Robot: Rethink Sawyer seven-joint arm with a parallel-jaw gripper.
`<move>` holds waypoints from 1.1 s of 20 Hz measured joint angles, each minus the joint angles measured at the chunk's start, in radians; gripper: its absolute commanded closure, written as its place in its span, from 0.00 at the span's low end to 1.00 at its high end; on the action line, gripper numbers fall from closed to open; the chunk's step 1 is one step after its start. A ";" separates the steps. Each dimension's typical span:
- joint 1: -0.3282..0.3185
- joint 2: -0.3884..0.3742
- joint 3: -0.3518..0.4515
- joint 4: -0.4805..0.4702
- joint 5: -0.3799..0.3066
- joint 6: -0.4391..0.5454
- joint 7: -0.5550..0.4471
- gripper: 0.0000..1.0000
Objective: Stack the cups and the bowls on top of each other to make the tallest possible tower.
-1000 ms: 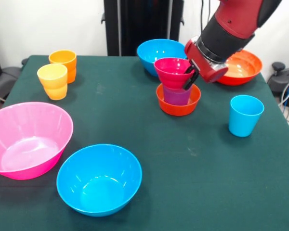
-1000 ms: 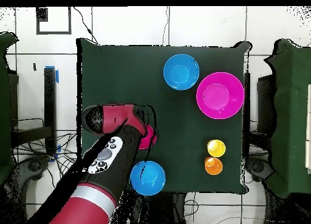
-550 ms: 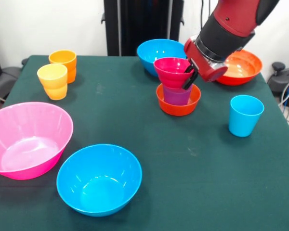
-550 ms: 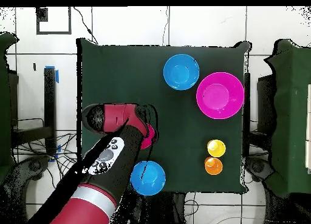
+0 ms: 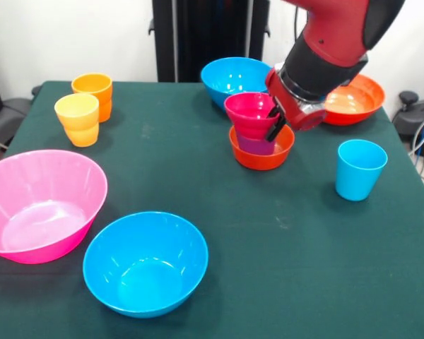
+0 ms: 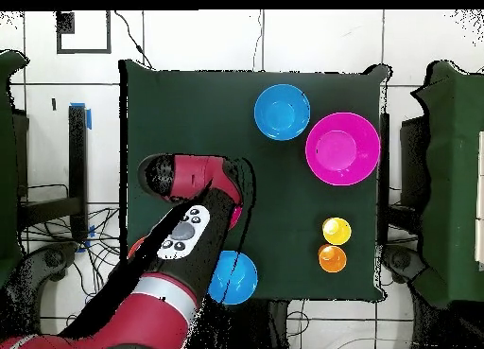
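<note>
Robot tool (image 5: 275,120) clenched on rim of magenta cup (image 5: 249,113), atop purple cup (image 5: 257,145) in sm. orange-red bowl (image 5: 261,154) on green counter (image 5: 283,240).

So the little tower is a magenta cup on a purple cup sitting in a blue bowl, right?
Not quite. The bottom piece is a small orange-red bowl, not a blue one; the front view shows it. The rest holds: the purple cup stands in it, with the small magenta cup on top.
</note>
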 measured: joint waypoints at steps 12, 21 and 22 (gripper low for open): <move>-0.013 0.025 0.004 -0.045 0.004 0.060 0.000 1.00; -0.013 0.024 0.015 -0.042 0.026 0.086 0.000 1.00; -0.013 0.024 0.016 -0.042 0.027 0.088 0.000 1.00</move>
